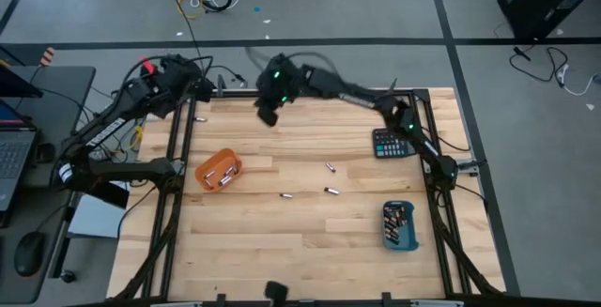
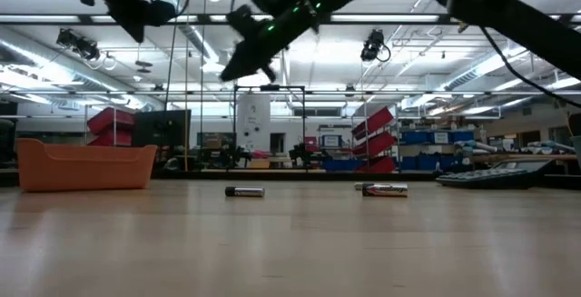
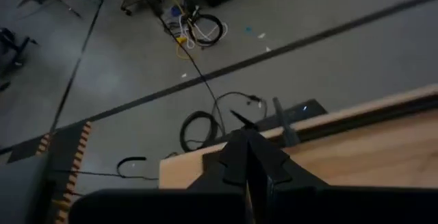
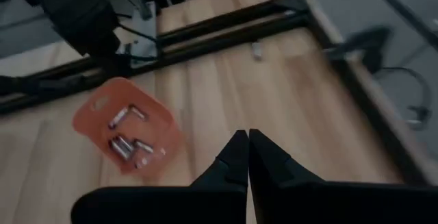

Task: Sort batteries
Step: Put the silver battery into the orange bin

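Three loose batteries (image 1: 331, 166), (image 1: 286, 195), (image 1: 331, 191) lie flat on the wooden table, and one more battery (image 1: 200, 117) lies near the far left corner. The orange tray (image 1: 218, 170) holds several batteries (image 4: 122, 145); the blue tray (image 1: 399, 224) at the near right holds several too. My right gripper (image 1: 267, 116) hangs shut and empty above the table's far middle, right of the orange tray (image 4: 126, 131). My left gripper (image 1: 202, 89) is shut and empty, raised over the far left corner. In the low view two batteries (image 2: 243, 191), (image 2: 386, 189) show below my right gripper (image 2: 227, 72).
A black calculator (image 1: 392, 144) lies at the table's right edge. Black frame rails (image 1: 178, 157) run along the left and right sides. Cables (image 3: 202, 125) lie on the floor beyond the far edge. Bare wood (image 1: 282, 251) spreads across the near half.
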`<state>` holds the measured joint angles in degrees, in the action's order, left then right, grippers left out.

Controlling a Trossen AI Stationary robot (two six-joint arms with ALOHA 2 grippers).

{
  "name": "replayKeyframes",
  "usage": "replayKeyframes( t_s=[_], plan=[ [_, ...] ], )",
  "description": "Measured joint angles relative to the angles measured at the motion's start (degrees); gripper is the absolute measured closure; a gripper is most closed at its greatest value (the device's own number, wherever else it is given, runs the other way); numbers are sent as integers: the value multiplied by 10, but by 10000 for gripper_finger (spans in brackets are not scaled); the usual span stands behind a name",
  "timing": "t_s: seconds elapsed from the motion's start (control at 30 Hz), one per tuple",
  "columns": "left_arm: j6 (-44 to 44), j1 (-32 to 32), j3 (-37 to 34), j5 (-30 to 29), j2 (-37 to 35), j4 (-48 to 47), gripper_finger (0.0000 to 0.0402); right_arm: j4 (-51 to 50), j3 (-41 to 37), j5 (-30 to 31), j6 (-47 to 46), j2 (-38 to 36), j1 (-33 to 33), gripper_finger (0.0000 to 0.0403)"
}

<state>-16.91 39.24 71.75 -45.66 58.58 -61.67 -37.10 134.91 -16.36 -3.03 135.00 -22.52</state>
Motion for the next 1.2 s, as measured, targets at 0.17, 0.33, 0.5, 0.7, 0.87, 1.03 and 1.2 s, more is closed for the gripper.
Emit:
replayKeyframes(
  t_s=[0.17,0.33,0.5,0.7,0.87,1.03,1.2],
  plan=[
    [26,0,0,0,37,129,402,-131,1,14,43,-50,-33,401],
    [77,1,0,4,71,309,402,-231,1,46,60,-103,-54,401],
    [439,1,0,279,76,307,402,-307,0,50,86,-122,-72,402],
    [480,-10,0,423,82,194,402,-359,1,47,105,-132,-80,402],
    [384,-14,0,392,85,170,402,-367,1,48,109,-130,-81,402],
    [417,-14,0,376,85,99,402,-367,1,48,113,-130,-81,402],
    [424,-14,0,319,97,-8,402,-366,1,48,117,-130,-80,402]
  ],
)
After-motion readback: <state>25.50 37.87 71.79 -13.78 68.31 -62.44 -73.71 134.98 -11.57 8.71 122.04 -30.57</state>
